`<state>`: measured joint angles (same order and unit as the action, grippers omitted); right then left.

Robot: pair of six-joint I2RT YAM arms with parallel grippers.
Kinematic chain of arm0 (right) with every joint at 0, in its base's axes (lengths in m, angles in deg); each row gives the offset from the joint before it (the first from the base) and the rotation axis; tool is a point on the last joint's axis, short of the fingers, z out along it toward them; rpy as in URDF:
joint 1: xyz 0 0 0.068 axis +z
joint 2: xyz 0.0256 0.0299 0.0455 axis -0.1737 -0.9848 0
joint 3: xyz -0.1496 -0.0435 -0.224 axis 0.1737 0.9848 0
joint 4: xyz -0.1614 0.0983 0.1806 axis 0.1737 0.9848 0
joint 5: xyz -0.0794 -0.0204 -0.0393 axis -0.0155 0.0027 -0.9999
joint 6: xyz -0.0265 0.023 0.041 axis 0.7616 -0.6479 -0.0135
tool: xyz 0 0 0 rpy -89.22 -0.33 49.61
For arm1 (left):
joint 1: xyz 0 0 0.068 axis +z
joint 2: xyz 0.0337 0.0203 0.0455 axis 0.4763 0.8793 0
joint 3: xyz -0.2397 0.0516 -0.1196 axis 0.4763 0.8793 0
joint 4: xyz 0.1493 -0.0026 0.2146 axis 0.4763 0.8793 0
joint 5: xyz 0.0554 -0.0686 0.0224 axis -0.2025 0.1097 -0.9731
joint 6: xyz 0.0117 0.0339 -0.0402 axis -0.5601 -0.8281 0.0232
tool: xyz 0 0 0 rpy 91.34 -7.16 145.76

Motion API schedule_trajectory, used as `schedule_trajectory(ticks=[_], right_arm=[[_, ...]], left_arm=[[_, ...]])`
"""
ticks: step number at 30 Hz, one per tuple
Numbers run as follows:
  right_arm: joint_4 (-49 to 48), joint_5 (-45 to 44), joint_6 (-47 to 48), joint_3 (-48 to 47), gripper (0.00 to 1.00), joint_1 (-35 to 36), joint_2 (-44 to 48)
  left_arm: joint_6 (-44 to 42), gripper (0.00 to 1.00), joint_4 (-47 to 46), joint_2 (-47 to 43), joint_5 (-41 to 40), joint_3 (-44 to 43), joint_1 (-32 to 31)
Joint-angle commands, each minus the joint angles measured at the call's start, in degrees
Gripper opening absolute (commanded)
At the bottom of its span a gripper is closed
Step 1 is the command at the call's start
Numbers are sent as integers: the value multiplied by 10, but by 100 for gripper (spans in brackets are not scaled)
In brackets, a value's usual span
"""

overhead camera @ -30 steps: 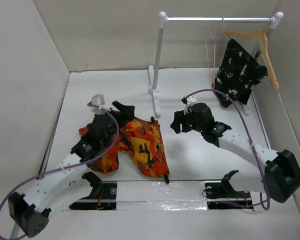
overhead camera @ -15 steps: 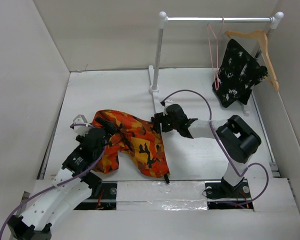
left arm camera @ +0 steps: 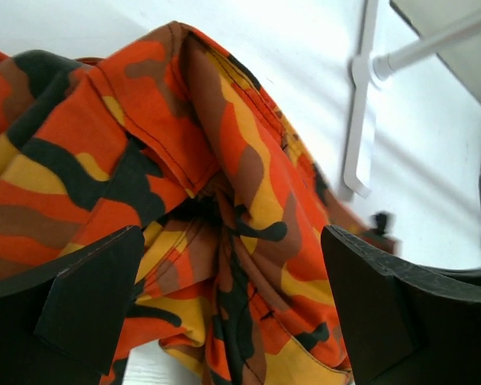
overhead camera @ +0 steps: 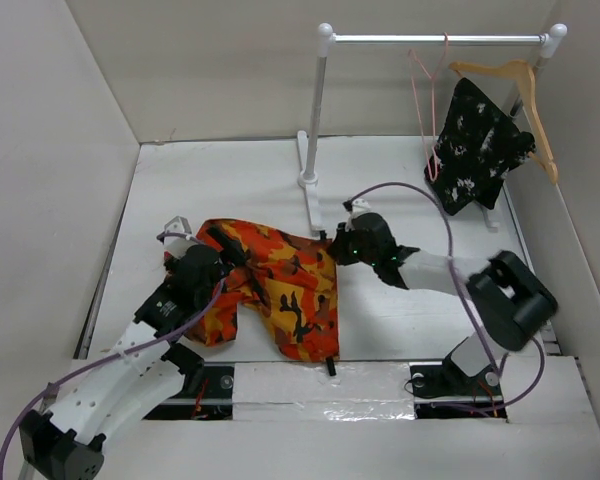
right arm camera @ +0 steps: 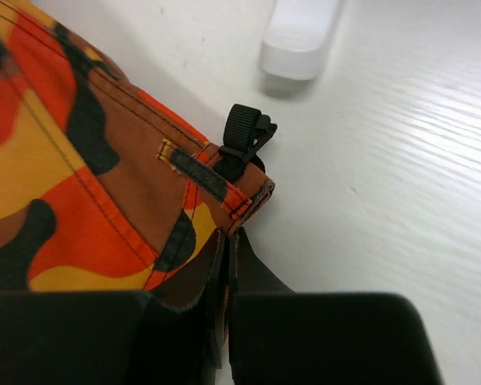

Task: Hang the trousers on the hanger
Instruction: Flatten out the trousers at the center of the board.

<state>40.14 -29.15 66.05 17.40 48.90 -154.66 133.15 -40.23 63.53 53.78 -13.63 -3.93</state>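
The orange, red, yellow and black camouflage trousers lie crumpled on the white table in front of the left arm. My right gripper is shut on their right-hand waistband corner, next to a black strap buckle. My left gripper hovers open over the left folds, and cloth fills the gap between its fingers without being pinched. The pink wire hanger hangs from the rail at the back right, far from both grippers.
A white clothes rail stands on a post whose foot is just beyond the trousers and shows in the wrist views. A wooden hanger carries a black speckled garment. Walls close in left and right.
The right arm swung in from the right, reached the trousers' edge and shut on it, drawing the cloth slightly right. The left gripper opened wide and pulled back a little.
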Motion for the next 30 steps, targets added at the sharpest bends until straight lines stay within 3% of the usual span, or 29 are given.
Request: schedule_trajectory(ticks=[1, 7, 11, 16, 23, 30], right_arm=[[16, -97, 11, 34, 0, -22, 161], [179, -208, 27, 108, 0, -78, 453], [292, -236, 31, 126, 0, -112, 559], [358, -250, 31, 128, 0, -155, 609], [361, -242, 27, 128, 0, -203, 631], [350, -197, 32, 111, 0, -257, 612]], left_arm=[[-54, 92, -77, 44, 74, -38, 2], [-83, 92, -126, 121, 132, -91, -6], [-84, 93, -124, 138, 125, -98, -11], [-54, 94, -80, 115, 113, -63, -16], [9, 97, 12, 24, 87, -22, -16], [3, 96, 100, 51, 126, -51, -16]])
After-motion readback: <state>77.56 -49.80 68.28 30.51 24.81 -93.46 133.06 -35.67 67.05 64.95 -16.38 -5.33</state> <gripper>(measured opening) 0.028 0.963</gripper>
